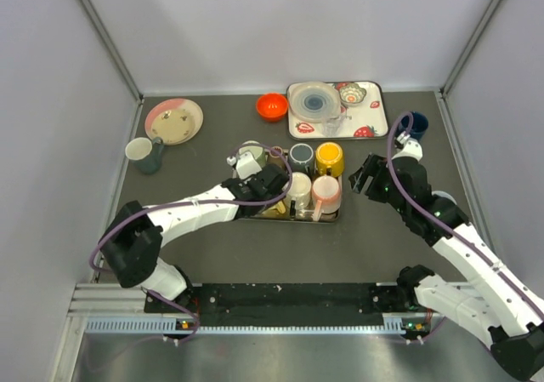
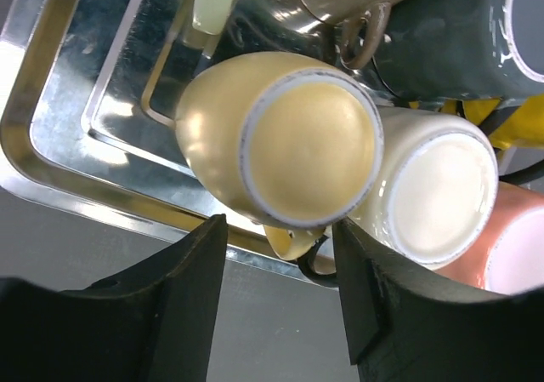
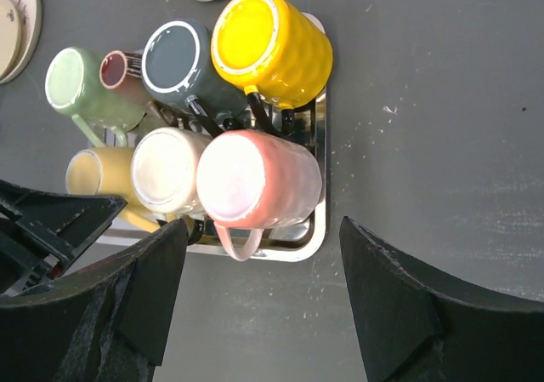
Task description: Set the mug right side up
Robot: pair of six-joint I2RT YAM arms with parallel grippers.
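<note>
Our left tool (image 2: 276,225) hangs low over the near-left corner of the metal tray (image 2: 51,144), its two fingers apart on either side of the pale yellow mug (image 2: 306,144). The mug stands bottom-up against the cream mug (image 2: 442,195), its handle in the gap, and we see no finger pressing it. Our right tool (image 3: 262,225) hovers above the worktop (image 3: 442,101) just right of the tray, fingers spread wide and holding nothing.

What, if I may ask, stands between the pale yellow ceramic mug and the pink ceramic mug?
An inverted cream ceramic mug, clearest in the right wrist view.
</note>
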